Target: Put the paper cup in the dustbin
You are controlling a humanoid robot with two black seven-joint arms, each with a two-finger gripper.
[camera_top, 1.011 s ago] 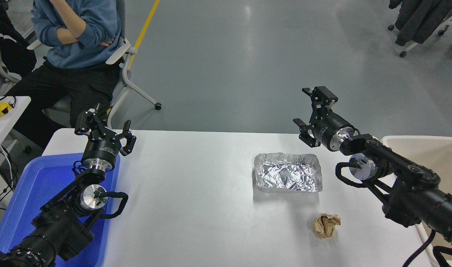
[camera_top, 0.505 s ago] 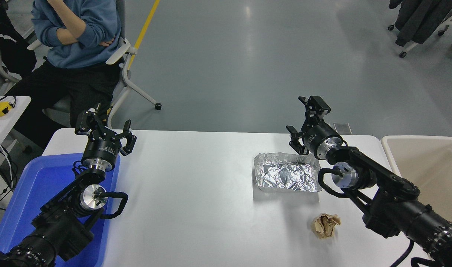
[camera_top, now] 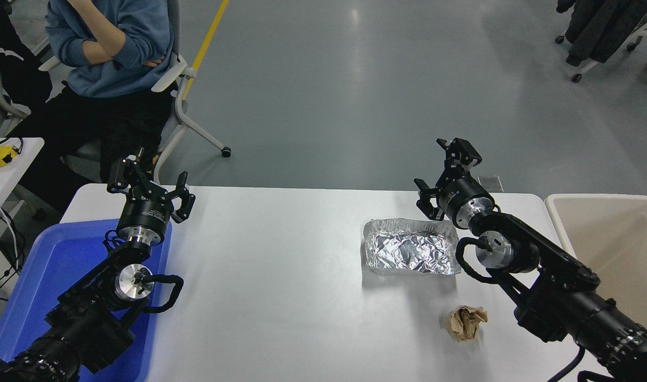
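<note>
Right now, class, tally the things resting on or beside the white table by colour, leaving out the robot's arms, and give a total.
Silver: 1, the foil tray
Brown: 1, the crumpled paper ball
Blue: 1, the plastic tray at the table's left end
Cream: 1, the dustbin at the table's right end
Total: 4
No paper cup is in view.

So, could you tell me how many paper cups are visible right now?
0. None shows on the table or in the visible part of the dustbin; one may lie hidden deeper inside it.
</note>
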